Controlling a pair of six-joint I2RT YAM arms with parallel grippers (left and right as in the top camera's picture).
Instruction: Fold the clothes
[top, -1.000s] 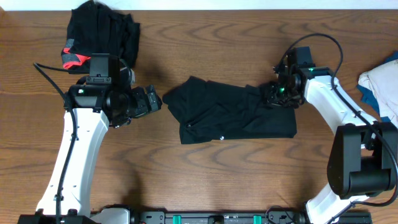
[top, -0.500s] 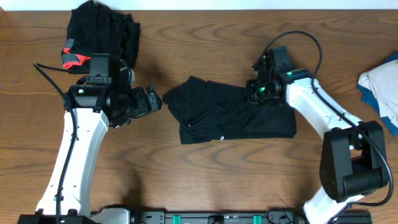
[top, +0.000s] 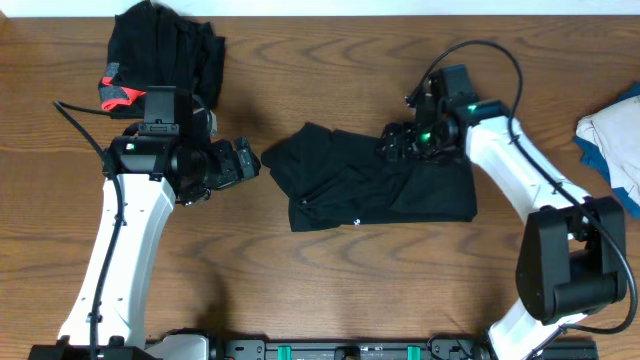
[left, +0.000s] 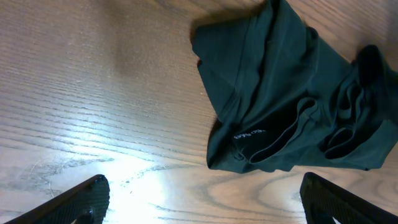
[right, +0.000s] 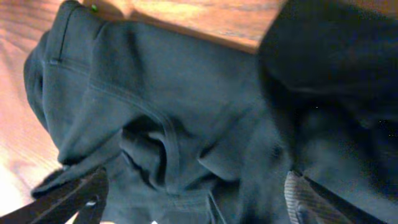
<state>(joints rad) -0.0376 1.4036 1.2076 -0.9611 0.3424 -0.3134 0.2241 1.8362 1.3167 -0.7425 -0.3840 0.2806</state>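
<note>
2 black items on the table (top: 300, 290), read left to right.

Far left, top: a bundled pile (top: 170, 45) with red trim (top: 120, 95) at its near edge. It looks already dealt with, so leave it.

The left gripper (top: 252, 160) hovers just beside the left tip of the long black garment (top: 370, 190), not touching it. The wrist view shows its fingers spread wide and nothing between them.

The garment lies flat-ish across the centre, with rumpled folds along its upper edge and a small white print (top: 355, 222) near the front hem.

The right gripper (top: 392, 147) sits over the upper edge, right of centre. Its fingers are spread apart above bunched seams, gripping nothing that you can make out.

Far right edge: a white and blue cloth (top: 610, 135), well apart.

Judgement: you are at the pick-up for a fold.
- Pinch 1 clean layer at the hem, not the bunched ridge.
- Take the left tip with the left arm so both ends lift together.
- Keep the cloth taut across the fold, or it will sag and crease.
</note>
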